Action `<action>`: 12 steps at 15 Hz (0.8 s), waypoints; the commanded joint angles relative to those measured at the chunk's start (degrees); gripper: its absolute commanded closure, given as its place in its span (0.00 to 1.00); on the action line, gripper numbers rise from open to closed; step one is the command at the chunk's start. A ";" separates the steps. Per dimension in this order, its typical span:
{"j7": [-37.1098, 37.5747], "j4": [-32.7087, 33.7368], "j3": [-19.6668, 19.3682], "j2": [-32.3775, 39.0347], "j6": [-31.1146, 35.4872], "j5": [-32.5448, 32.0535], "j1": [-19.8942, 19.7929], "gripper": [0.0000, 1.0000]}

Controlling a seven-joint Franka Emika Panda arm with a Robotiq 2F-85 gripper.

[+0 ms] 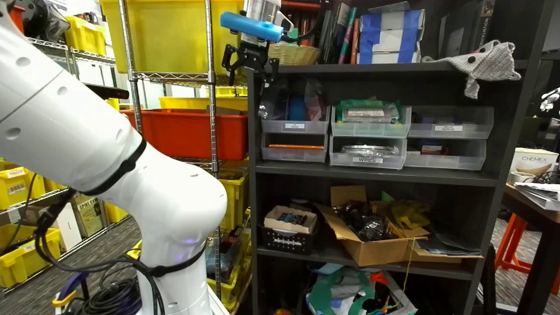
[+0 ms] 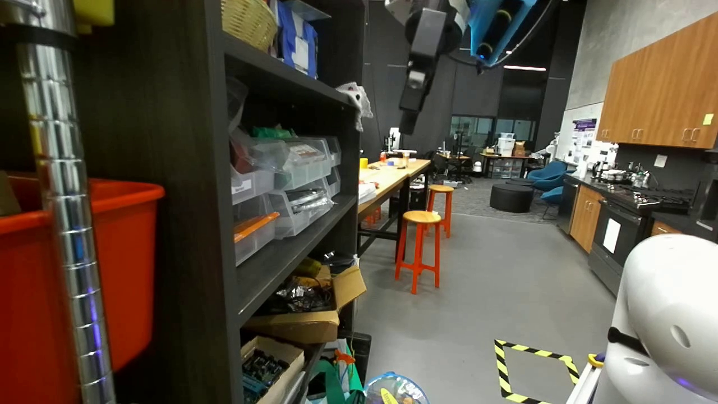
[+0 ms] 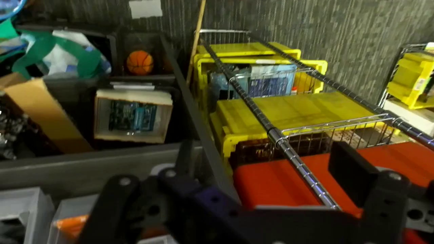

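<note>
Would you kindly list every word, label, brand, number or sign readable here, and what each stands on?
"WIRES": label on a clear bin.
"CHEMEX": white box.
"MOUNTAIN", ending unclear: book spine.
"SPIKE", next word unclear: tan box.
Too small or blurred to read: other bin labels, a barcode label on a yellow bin, white letters on a dark box, the wall posters, and the gripper's lettering.

Clear plastic bin (image 1: 314, 127) (white-labelled), upright atop a second bin (image 1: 292, 154) on the dark shelf (image 1: 376, 174)
</note>
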 commanded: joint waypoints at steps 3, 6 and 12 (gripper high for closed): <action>4.61 -0.39 5.47 0.18 18.52 -2.04 2.25 0.00; 8.16 -0.40 4.82 0.63 14.34 -3.94 3.66 0.00; 10.63 -1.88 5.75 1.52 24.92 -3.50 2.51 0.00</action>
